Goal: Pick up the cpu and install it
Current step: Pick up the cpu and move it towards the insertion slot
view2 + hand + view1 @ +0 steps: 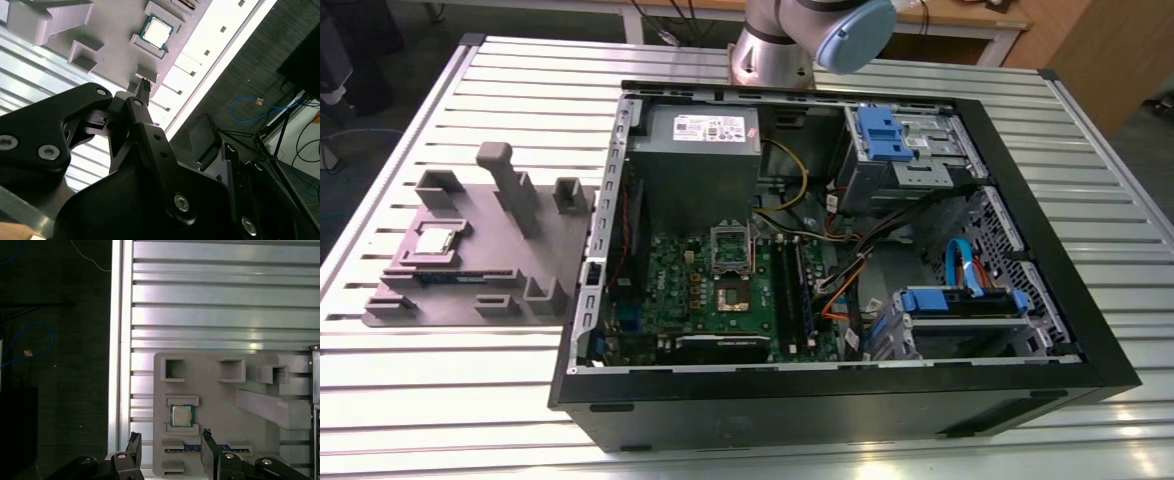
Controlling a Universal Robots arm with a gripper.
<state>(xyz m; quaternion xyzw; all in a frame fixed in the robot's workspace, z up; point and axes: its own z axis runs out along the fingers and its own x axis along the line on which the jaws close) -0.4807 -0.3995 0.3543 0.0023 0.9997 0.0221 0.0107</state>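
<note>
exterior view looks down; both wrist views share the cpu [156, 31] [182, 415].

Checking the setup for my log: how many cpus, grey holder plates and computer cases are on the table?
cpu: 1
grey holder plate: 1
open computer case: 1
Total: 3

Bright, even light, soft shadows. Exterior view: computer case [854, 408] interior darker, deepest around 4 o'clock. Second wrist view: table [220, 55] slats blown out white beside grey tray [115, 30]; cpu [156, 31] lid glints. First wrist view: mild slat glare.
</note>
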